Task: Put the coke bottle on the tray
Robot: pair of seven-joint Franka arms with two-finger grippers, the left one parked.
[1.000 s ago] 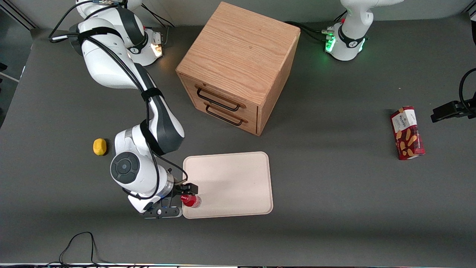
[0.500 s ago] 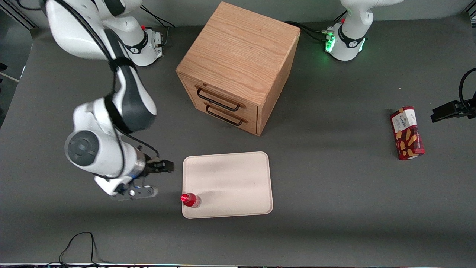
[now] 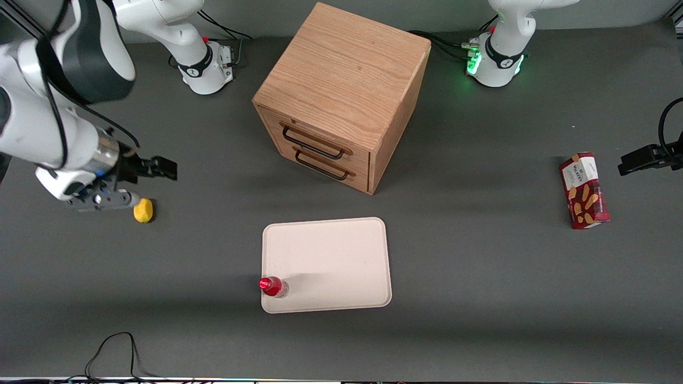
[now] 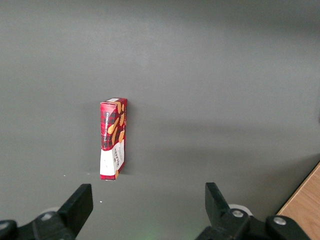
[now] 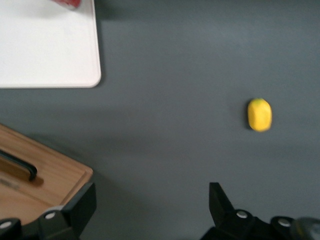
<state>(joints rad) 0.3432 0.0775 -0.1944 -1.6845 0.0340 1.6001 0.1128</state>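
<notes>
The coke bottle, small and red with a red cap, stands upright on the cream-white tray, at the tray's corner nearest the front camera on the working arm's end. My gripper hangs high over the table, far from the bottle and toward the working arm's end. It is open with nothing between its fingers. The right wrist view shows the gripper with its jaws wide apart over bare table. It also shows a tray corner and a sliver of the coke bottle.
A yellow lemon lies on the table just below the gripper, and the lemon also shows from the wrist. A wooden two-drawer cabinet stands farther from the camera than the tray. A red biscuit box lies toward the parked arm's end.
The gripper has let go of the coke bottle, risen, and swung away toward the working arm's end of the table. The bottle stays upright on the tray.
</notes>
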